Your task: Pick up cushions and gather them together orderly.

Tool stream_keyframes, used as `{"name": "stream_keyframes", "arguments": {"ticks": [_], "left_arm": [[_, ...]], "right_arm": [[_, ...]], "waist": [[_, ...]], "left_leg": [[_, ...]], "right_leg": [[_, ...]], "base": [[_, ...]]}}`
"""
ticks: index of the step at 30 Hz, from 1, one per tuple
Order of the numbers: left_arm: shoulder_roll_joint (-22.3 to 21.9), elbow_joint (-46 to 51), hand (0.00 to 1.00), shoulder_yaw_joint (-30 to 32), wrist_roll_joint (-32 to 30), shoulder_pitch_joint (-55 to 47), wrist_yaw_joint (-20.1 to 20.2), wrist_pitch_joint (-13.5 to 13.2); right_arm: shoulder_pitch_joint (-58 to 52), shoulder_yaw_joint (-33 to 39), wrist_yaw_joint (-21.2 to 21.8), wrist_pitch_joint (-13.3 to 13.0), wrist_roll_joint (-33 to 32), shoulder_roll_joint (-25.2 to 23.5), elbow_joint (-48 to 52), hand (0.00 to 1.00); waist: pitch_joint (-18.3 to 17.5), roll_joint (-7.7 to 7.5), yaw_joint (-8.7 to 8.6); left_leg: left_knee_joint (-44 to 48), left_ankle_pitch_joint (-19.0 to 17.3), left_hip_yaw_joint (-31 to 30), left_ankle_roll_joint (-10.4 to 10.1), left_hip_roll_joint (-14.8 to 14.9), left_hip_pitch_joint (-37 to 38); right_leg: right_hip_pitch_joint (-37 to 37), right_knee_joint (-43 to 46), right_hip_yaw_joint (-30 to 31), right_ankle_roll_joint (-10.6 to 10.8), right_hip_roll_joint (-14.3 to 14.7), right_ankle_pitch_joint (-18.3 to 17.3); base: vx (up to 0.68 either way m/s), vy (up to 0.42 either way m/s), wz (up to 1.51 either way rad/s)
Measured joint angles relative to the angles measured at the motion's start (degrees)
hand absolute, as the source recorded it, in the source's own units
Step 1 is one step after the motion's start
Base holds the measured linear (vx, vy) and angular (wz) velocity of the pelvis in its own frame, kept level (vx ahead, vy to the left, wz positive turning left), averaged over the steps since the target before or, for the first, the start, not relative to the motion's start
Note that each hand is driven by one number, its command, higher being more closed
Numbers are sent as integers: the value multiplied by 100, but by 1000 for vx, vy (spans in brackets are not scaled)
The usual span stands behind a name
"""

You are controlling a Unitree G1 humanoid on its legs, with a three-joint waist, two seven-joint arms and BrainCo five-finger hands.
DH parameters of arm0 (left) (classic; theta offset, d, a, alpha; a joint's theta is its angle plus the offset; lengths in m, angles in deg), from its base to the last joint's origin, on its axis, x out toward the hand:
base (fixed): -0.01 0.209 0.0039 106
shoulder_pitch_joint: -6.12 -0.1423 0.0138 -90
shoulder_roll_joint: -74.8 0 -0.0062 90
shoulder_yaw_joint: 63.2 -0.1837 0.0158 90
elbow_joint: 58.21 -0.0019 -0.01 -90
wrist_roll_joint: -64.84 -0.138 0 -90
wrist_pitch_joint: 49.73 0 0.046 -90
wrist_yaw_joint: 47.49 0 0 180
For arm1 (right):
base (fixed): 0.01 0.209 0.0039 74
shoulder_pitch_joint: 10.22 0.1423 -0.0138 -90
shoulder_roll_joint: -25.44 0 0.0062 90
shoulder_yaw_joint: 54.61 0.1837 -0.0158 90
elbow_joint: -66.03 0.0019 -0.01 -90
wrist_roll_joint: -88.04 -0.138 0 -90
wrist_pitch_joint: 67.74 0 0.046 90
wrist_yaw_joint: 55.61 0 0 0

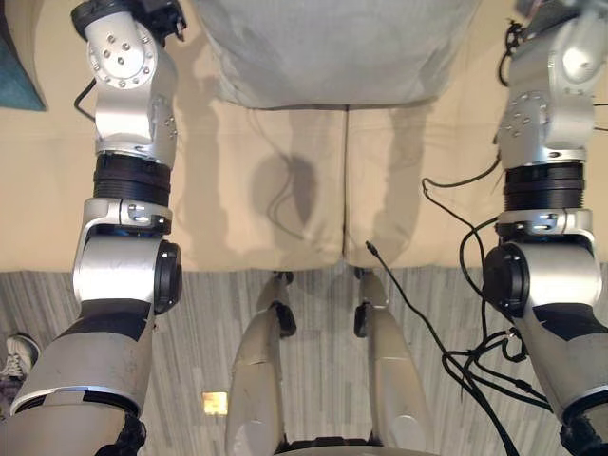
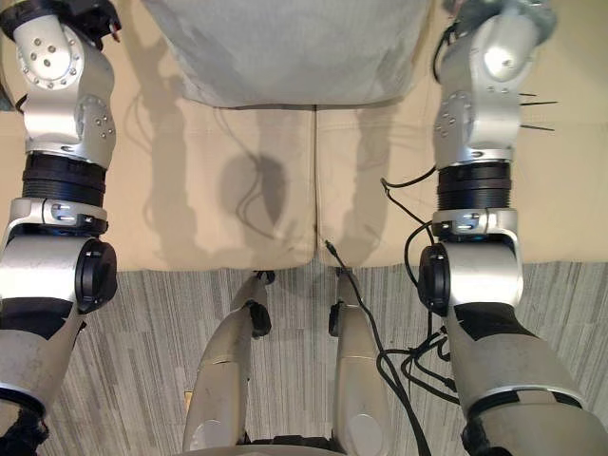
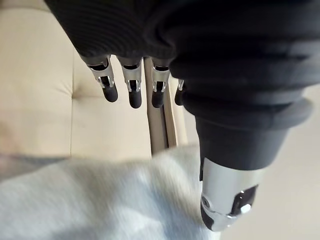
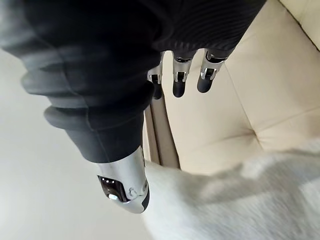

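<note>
A light grey cushion (image 1: 332, 47) lies on the beige sofa seat (image 1: 237, 190) straight ahead, between my two raised arms. My left hand (image 3: 132, 92) hovers at the cushion's left side with its fingers straight and apart from the fabric. Its thumb (image 3: 227, 200) is against the cushion's edge (image 3: 100, 200). My right hand (image 4: 179, 82) mirrors it on the right side, fingers straight over the sofa. That thumb (image 4: 125, 185) rests by the grey cushion (image 4: 240, 200). Neither hand has its fingers curled round the cushion.
A teal cushion (image 1: 17, 66) shows at the sofa's far left. The sofa's front edge meets grey striped flooring (image 1: 209, 323). A person's shoe (image 1: 14, 356) stands on the floor at the lower left.
</note>
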Motion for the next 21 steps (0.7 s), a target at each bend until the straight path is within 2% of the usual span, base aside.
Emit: {"name": "stream_keyframes", "arguments": {"ticks": [6,8,11,12,13,14,17,19,21], "left_arm": [[264,614,0,708,420,-823,187,45],[325,985,0,760,514,-1249,257,37],[260,1775,0,752,564,-2506,509,15],[65,2047,0,754,550,-3239,628,-23],[-44,2144,0,756,539,-3540,693,-19],[-358,2358,0,754,443,-4244,834,-19],[-1187,2437,0,581,92,-6054,1268,76],[-1402,2402,0,457,-120,-6799,1499,144],[-1581,2198,0,373,-369,-7490,1710,178]], "right_arm": [[-1010,428,143,-363,-641,553,1299,0],[-1554,486,278,-373,-708,580,1529,0],[-2972,487,591,-340,-755,496,1950,0],[-3785,495,748,-329,-748,352,2175,0],[-4096,496,806,-315,-736,270,2246,0],[-4767,506,951,-252,-654,31,2371,0],[-6448,464,1355,-74,-198,-671,2345,0],[-7110,441,1583,52,250,-991,2188,0],[-7651,355,1749,130,624,-1255,1696,0]], "waist": [[-3,1,93],[-14,-1,102],[-17,-1,104],[-50,10,107],[-54,17,104],[-60,18,102],[-577,26,125],[-608,25,127],[-842,32,122]], "left_leg": [[651,-390,90,101,247,-81],[817,-513,98,133,340,-62],[898,-603,90,136,396,191],[910,-687,89,112,420,342],[915,-706,93,103,429,428],[907,-743,89,90,430,640],[825,-860,74,29,417,971],[738,-855,50,29,371,1378],[623,-861,24,16,313,1695]], "right_leg": [[98,213,-29,-56,107,-124],[158,291,-46,-61,151,-185],[448,358,-137,-72,176,-309],[590,446,-188,-86,175,-421],[668,473,-204,-80,170,-467],[870,525,-247,-85,163,-561],[1186,543,-311,-78,156,-779],[1550,551,-316,-76,139,-892],[1834,527,-328,-51,125,-991]], "base": [[-38,-17,-9],[-36,-59,-5],[-14,-75,4],[12,-76,10],[38,-89,13],[48,-52,13],[95,-69,12],[137,-44,12],[130,-37,9]]}}
